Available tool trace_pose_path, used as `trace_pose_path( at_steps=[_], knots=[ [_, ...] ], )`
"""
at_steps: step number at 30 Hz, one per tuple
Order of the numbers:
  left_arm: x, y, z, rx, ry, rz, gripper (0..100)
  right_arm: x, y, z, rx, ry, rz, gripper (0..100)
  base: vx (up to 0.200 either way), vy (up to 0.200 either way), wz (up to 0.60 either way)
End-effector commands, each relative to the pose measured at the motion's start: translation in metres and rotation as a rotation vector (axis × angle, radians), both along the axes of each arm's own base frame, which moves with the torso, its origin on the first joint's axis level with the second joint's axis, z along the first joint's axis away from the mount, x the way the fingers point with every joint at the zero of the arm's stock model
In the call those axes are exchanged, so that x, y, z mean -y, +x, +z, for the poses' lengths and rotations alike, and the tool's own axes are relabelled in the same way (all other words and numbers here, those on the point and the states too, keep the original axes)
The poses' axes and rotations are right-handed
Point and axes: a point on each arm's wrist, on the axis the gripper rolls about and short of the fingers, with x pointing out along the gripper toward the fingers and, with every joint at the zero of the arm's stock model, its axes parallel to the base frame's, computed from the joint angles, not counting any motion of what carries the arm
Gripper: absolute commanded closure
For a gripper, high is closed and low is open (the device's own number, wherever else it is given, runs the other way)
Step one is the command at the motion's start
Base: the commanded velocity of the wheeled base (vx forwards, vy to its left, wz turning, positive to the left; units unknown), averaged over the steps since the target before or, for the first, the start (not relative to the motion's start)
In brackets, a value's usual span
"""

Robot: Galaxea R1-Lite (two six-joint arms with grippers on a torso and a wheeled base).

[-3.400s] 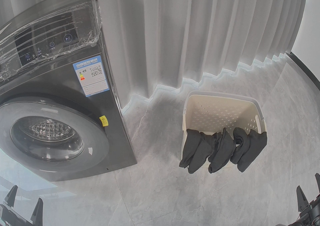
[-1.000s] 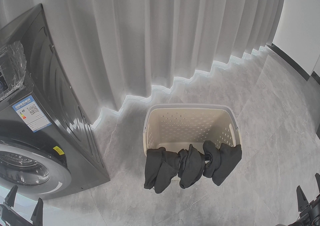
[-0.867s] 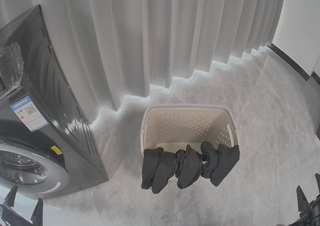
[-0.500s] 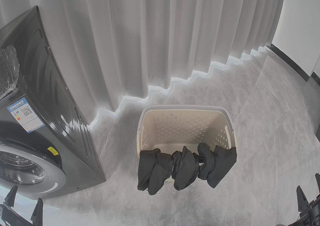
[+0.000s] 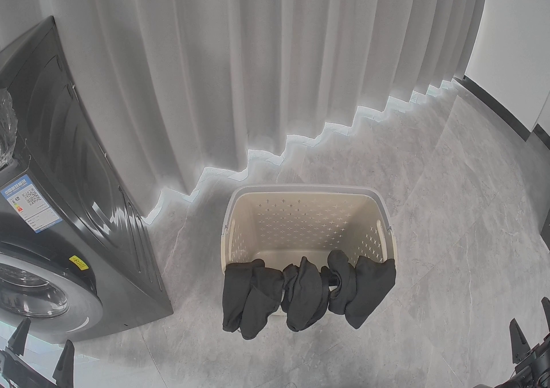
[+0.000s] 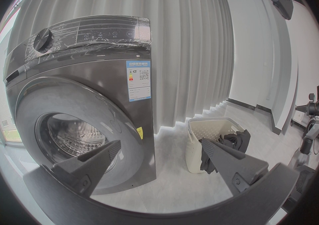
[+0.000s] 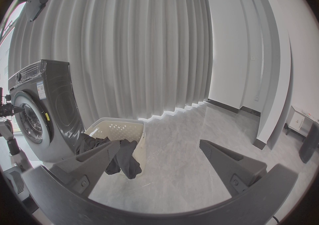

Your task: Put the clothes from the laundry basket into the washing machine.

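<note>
The left hand point(image 5: 43, 343) is held low at the near left, in front of the washing machine point(image 5: 69, 177), with its two fingers spread apart and nothing between them. The right hand point(image 5: 530, 317) is held low at the near right over the bare floor point(image 5: 458, 206), likewise spread apart and empty. Both hands are pointed forward, as is seen from each wrist view.

The clothes point(image 5: 309, 292), a bundle of dark garments, are draped over the near rim of the laundry basket point(image 5: 303, 191). They are found ahead of the robot, between the two hands and well apart from each. Nothing is touched by either hand.

The garments are laid out as a row along that near rim, so the long axis of the row runs from left to right across the head view. Each piece is hung downward over the outside wall of the basket, with the loose ends pointed at the floor. The basket is stood upright with its mouth upward, just in front of the white curtain point(image 5: 258, 51) and to the right of the washing machine, a strip of floor being left between them. The round glass door point(image 6: 73, 136) of the machine is turned toward the left hand.
</note>
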Motion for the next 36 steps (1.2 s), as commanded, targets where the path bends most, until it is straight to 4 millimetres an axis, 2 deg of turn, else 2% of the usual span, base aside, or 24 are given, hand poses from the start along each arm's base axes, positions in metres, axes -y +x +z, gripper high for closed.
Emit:
trace_pose_path(
  at_steps=[1,4,13,19,31,36],
  knots=[
    [0.0000,0.0003,-0.0047,-0.004,-0.001,0.001,0,0.0000,0.0012,-0.0049,-0.016,0.000,0.003,0,0.200,0.000,0.00],
    [0.0000,0.0002,-0.0048,-0.003,-0.001,0.000,0,0.0000,0.0012,-0.0049,-0.016,0.000,0.003,0,0.200,0.000,0.00],
    [0.0000,0.0002,-0.0048,-0.003,-0.001,0.000,0,0.0000,0.0012,-0.0049,-0.016,0.000,0.003,0,0.000,0.000,0.00],
    [0.0000,0.0002,-0.0048,-0.003,-0.001,0.000,0,0.0000,0.0012,-0.0049,-0.016,0.000,0.003,0,0.200,0.000,0.00],
    [0.0000,0.0003,-0.0047,-0.004,-0.001,0.001,0,0.0000,0.0012,-0.0049,-0.016,0.000,0.001,0,0.000,0.000,0.00],
    [0.0000,0.0002,-0.0048,-0.003,-0.001,0.001,0,0.0000,0.0012,-0.0049,-0.016,0.000,0.001,0,0.000,-0.200,0.00]
  ],
)
